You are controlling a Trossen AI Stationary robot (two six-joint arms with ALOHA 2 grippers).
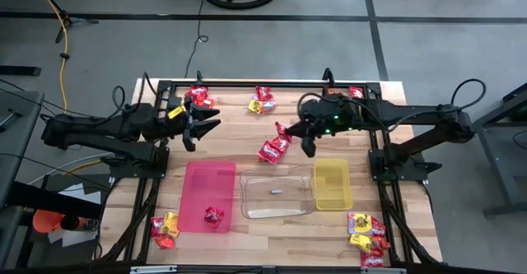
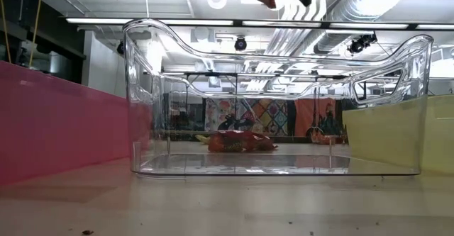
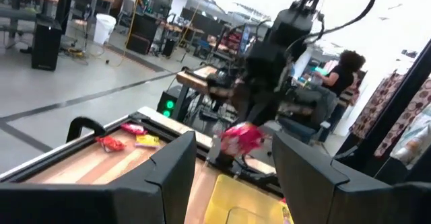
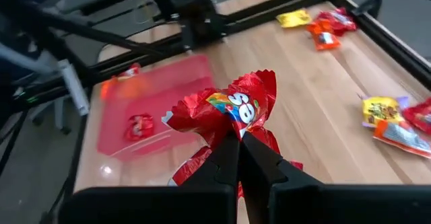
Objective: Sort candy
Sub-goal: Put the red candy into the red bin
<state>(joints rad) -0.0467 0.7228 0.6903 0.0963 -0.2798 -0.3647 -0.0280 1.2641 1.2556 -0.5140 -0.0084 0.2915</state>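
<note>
1. At the near edge of the wooden plank table point(image 1: 247, 233), small crinkly candy point(image 1: 368, 239) packets lay in two heaps, one by each corner.
2. Three smooth rectangular plastic trays stood in a row: the red tray point(image 1: 198, 183), with one red packet point(image 1: 213, 216) inside; the clear tray point(image 1: 276, 193), glassy with curved handle cut-outs; the yellow tray point(image 1: 332, 183).
3. Beyond the clear tray lay bare wood.
4. Above that wood the right hand point(image 4: 239, 140) was clenched on a red foil packet point(image 4: 232, 109), glossy, with a serrated end, pinched at its lower edge between the dark fingers.
5. The left hand point(image 1: 202, 126) hung with its pointed jaws spread, grasping nothing, past the red tray.
6. Along the far edge lay more red and yellow packets point(image 1: 262, 99).
</note>
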